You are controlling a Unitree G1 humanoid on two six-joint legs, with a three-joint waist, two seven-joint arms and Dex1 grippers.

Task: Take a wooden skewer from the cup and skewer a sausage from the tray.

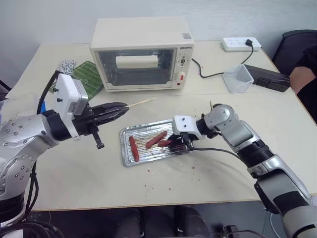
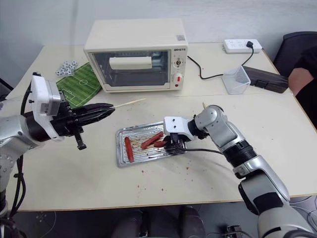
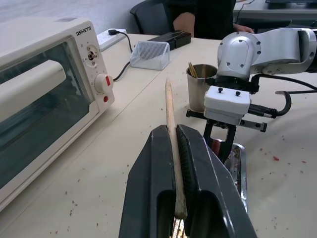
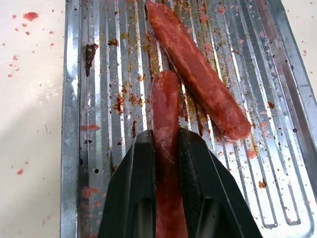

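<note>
The wooden skewer (image 3: 171, 129) is clamped between the closed fingers of the left gripper (image 1: 113, 113), its tip jutting out ahead. The sausage (image 4: 165, 129) is gripped between the right gripper's (image 4: 166, 148) fingers, low over the tray (image 4: 74, 124), another sausage (image 4: 198, 69) just beside.

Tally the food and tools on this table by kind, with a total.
Sausages: 3
Skewer held in left gripper: 1
Tray: 1
Cup: 1
Toaster oven: 1
Clear tub: 1
Power strip: 1
Total: 9
</note>
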